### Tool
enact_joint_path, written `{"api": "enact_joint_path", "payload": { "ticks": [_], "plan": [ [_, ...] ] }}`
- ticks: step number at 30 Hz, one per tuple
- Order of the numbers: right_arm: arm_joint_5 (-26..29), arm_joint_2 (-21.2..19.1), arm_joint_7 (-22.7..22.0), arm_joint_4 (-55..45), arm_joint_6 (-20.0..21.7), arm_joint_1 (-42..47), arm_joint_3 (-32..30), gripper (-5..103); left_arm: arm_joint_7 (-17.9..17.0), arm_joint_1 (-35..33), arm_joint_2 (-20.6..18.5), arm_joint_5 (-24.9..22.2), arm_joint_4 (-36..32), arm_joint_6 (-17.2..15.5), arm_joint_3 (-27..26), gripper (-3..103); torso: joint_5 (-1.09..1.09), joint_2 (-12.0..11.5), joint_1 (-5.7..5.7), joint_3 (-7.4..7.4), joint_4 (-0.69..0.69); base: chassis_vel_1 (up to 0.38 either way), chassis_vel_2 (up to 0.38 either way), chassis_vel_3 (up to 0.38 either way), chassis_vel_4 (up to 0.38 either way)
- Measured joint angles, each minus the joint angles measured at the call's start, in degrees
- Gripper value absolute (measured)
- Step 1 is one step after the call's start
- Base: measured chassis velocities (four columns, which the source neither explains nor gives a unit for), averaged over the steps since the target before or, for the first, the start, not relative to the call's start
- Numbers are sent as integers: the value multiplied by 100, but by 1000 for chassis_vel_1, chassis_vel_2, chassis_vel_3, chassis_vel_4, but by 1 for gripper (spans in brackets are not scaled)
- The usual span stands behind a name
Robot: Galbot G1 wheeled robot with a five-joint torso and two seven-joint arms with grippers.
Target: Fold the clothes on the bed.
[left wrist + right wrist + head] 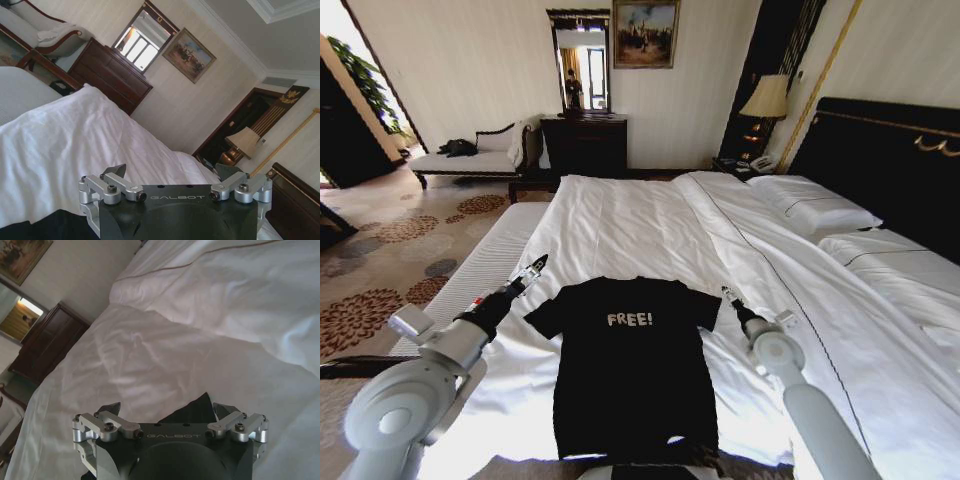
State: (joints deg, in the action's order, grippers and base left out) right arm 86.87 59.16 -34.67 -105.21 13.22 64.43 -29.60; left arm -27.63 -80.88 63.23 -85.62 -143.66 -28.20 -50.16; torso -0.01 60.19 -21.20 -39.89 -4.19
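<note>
Two grippers are at the T-shirt, one at each sleeve. The left gripper (534,267) hovers just beside the shirt's left sleeve, with its fingers spread wide in the left wrist view (172,172) and nothing between them. The right gripper (729,297) sits at the edge of the right sleeve; its fingers (111,407) are likewise parted, and a dark point of sleeve cloth shows between them, though whether they touch it cannot be told.

The black T-shirt (630,375) lies flat and face up on the near part of the bed (650,215), white "FREE!" lettering on the chest, both short sleeves spread out, hem toward the robot. It rests on the white duvet (620,225). Two white pillows (815,208) lie against the dark headboard (885,160). A ribbed white bench (485,265) stands just beside the bed on the robot's left.
</note>
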Motion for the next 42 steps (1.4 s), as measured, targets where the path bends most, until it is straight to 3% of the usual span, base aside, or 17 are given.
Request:
{"api": "enact_joint_path", "payload": {
  "ticks": [5,12,18,25,34,36,38,42],
  "plan": [
    [15,-33,285,416,290,-303,287,100,-40,3,38,-1,15,-60,-121,100,1,0,0,0,0,0,0,0,0],
    [-405,47,868,1122,469,-631,699,100,-76,-56,133,-38,28,-137,-193,100,1,0,0,0,0,0,0,0,0],
    [-994,137,1212,1564,154,-774,872,100,-93,-91,196,-24,33,-152,-180,100,2,0,0,0,0,0,0,0,0],
    [-1223,55,1258,1308,4,-644,810,100,-122,-67,234,7,36,-163,-172,100,0,0,0,0,0,0,0,0,0],
    [-1408,93,1421,1821,-39,-781,848,100,-123,-108,316,114,41,-178,-110,100,0,0,0,0,0,0,0,0,0],
    [-1460,128,1448,1929,-58,-818,883,93,-124,-115,319,117,41,-178,-113,100,1,0,0,0,0,0,0,0,0],
    [-1469,136,1457,1951,-65,-825,891,93,-123,-119,321,118,41,-178,-113,100,1,0,0,0,0,0,0,0,0],
    [-1473,139,1475,1950,-81,-815,893,78,-124,-122,328,121,41,-178,-112,100,1,0,0,0,0,0,0,0,0]
  ]
}}
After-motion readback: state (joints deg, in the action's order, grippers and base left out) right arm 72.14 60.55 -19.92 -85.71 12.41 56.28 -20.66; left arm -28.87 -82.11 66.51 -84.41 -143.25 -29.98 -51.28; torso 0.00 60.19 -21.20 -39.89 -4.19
